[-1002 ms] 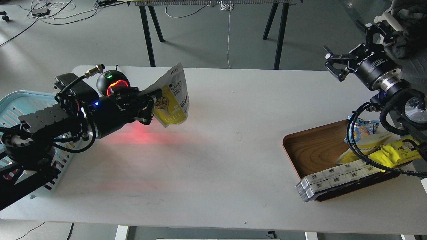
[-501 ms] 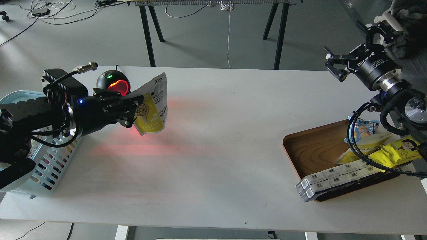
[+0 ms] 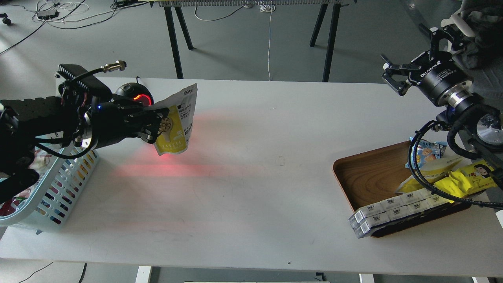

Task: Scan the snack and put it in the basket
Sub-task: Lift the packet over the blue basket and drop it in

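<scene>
- Head view shows your left gripper [image 3: 159, 127] pinching the snack [image 3: 177, 120] by its left edge, fingers closed on the pouch just beside the picture of round beige pieces.
- You see the snack held clear above the table [image 3: 251, 188], tilted, with its white top corner up and to the right and its yellow bottom edge lowest.
- Just behind the snack and the gripper sits the scanner [image 3: 135, 94], a black dome glowing red; the gripper body hides its lower part.
- Red light spills on the table under and to the right of the snack.
- Your left arm runs back to the left edge, passing over the basket [image 3: 51, 196], which stands at the table's left end with colourful packets inside, showing through the slots.
- Your right gripper [image 3: 404, 74] hangs high at the far right with its jaws spread, holding nothing.
- Below that arm you find the tray [image 3: 365, 177] at the table's right end, well apart from the snack.
- On the tray lie a yellow wrapper [image 3: 467, 177], a blue packet [image 3: 428, 151] and white boxes [image 3: 397, 210] along its front rim.
</scene>
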